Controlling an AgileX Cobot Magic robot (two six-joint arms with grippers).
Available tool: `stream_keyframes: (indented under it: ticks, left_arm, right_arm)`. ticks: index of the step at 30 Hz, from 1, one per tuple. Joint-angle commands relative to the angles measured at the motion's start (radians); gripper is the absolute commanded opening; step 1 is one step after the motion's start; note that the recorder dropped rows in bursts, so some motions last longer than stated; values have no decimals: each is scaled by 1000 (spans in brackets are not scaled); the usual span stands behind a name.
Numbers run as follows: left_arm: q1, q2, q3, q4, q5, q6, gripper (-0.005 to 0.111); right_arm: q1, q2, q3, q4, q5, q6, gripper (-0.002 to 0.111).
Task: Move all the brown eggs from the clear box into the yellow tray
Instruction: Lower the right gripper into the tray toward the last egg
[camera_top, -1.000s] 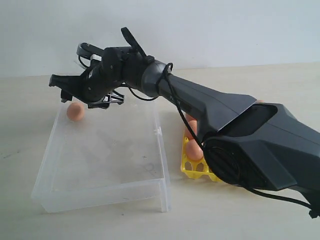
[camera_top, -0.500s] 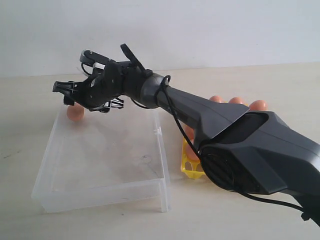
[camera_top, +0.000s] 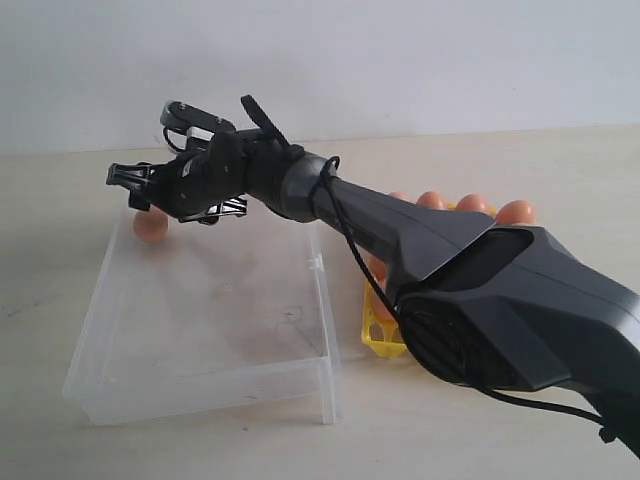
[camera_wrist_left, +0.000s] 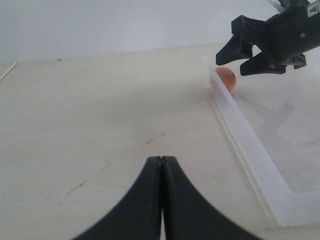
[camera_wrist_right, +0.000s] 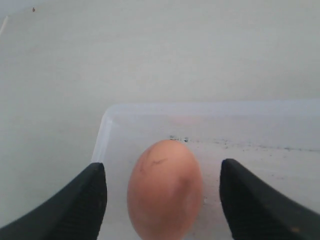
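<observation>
Broadly, the pale table carries everything. Across it reaches the right arm, stretched over the clear box, whose far left corner in the exterior view holds a single brown egg. Just beside the box's right wall sits the yellow tray, mostly hidden by the arm, with other brown eggs showing in it. The right gripper hangs just above the lone egg, jaws spread wide, gripping nothing. The left gripper is clenched over bare table outside the box.

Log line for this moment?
right gripper open over egg in box corner | left gripper shut above table | tray holds eggs
</observation>
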Motion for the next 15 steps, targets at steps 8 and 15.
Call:
stream_keyframes:
  ticks: [8,15]
  left_arm:
    - [3,4,-5,3,-1,3,0]
    - [3,4,-5,3,-1,3,0]
  right_arm:
    - [-7,0,-10,-1,13,-28,62]
    - [-3,0,-10,14,21,-56,62]
